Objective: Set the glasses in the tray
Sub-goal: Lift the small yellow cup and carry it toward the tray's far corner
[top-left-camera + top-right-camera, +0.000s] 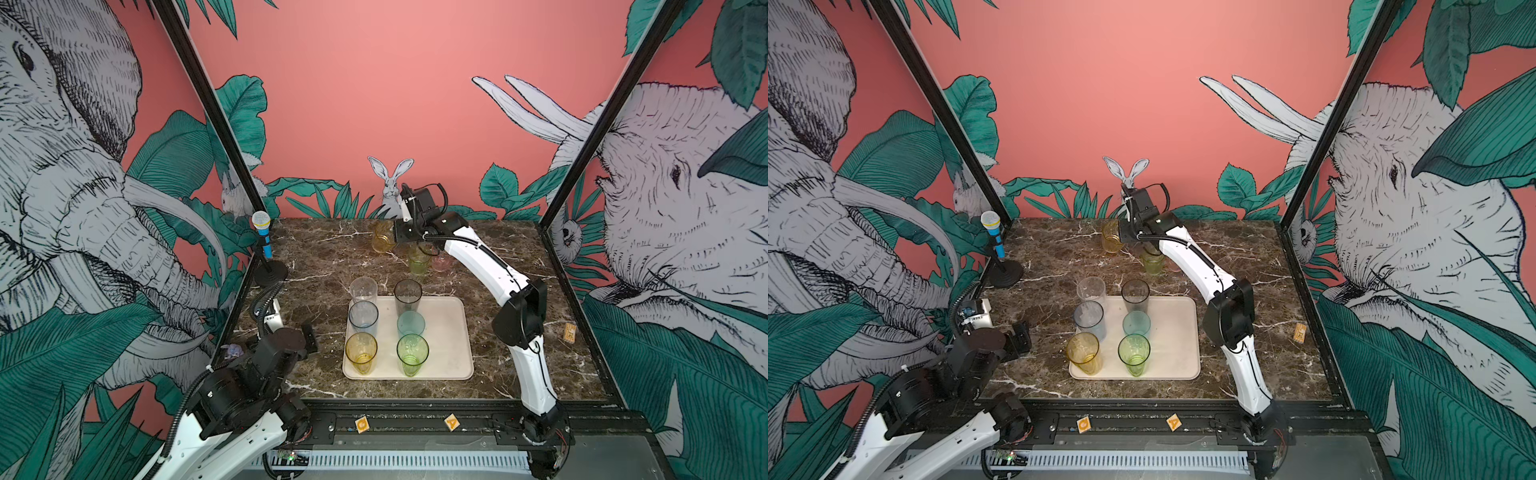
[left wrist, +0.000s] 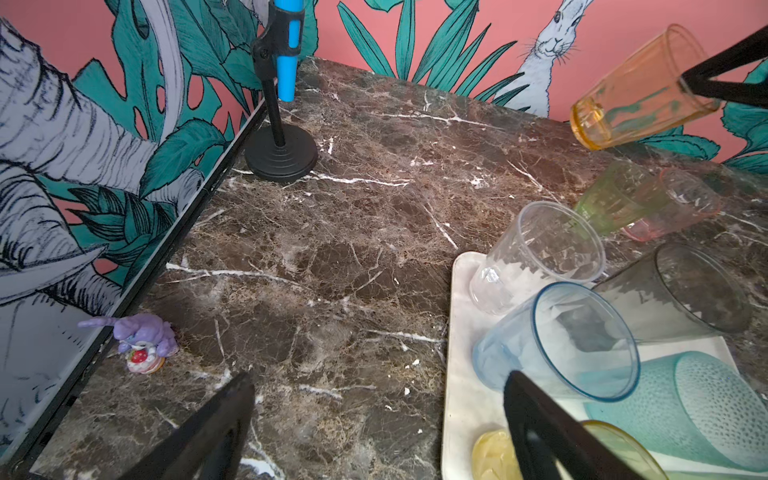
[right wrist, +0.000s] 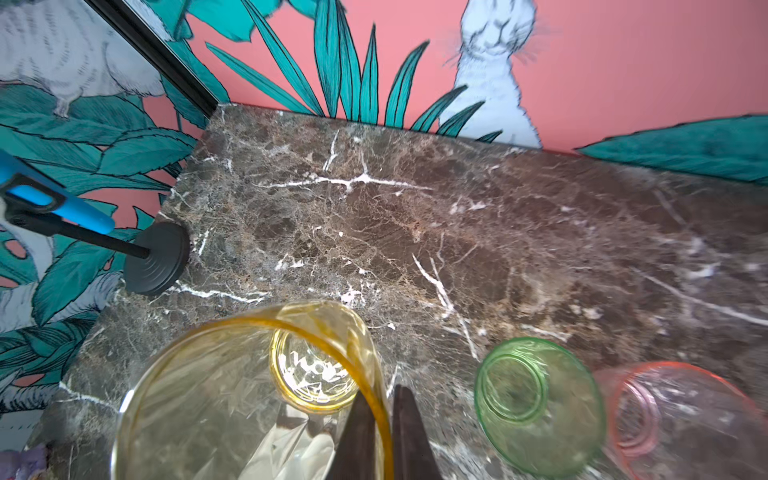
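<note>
While the right jaws pinch the amber glass (image 1: 382, 240) by its rim, the tray (image 1: 448, 332) lies behind them, toward that arm's base; left jaws stand wide, empty.

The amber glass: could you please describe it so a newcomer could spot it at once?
Beyond the cream tray, at the far end of the marble table, are three short glasses. The amber glass is left of the green glass and pink glass in both top views, and only its rim is pinched by the right gripper.
</note>
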`<action>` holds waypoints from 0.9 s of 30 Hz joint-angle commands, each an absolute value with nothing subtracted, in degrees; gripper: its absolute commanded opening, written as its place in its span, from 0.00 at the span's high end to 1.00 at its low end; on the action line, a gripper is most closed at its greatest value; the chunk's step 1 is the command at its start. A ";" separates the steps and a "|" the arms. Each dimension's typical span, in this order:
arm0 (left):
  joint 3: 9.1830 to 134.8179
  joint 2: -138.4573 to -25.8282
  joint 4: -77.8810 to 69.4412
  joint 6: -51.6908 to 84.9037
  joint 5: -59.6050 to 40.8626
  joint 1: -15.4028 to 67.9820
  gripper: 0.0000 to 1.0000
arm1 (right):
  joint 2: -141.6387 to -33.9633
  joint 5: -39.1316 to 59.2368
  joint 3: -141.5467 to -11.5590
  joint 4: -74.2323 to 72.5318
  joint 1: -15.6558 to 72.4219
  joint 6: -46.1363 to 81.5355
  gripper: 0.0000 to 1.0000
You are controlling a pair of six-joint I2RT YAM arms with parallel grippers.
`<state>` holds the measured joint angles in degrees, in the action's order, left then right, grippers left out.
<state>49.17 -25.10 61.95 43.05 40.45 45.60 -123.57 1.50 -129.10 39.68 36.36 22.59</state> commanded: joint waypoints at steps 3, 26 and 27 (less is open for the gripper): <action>51.01 -24.01 63.33 42.98 42.23 45.77 0.06 | -114.56 -1.59 -125.11 42.19 36.21 19.85 1.00; 51.09 -22.85 63.50 43.12 41.29 45.71 0.06 | -85.62 -9.85 -103.18 50.50 35.95 14.80 1.00; 50.99 -22.77 63.46 43.10 41.31 45.76 0.06 | -84.65 -10.36 -101.92 50.47 35.90 14.69 1.00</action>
<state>50.54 -23.29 62.52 42.22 40.93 45.60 -88.01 -7.66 -103.85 50.65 36.29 15.79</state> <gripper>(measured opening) 0.942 0.083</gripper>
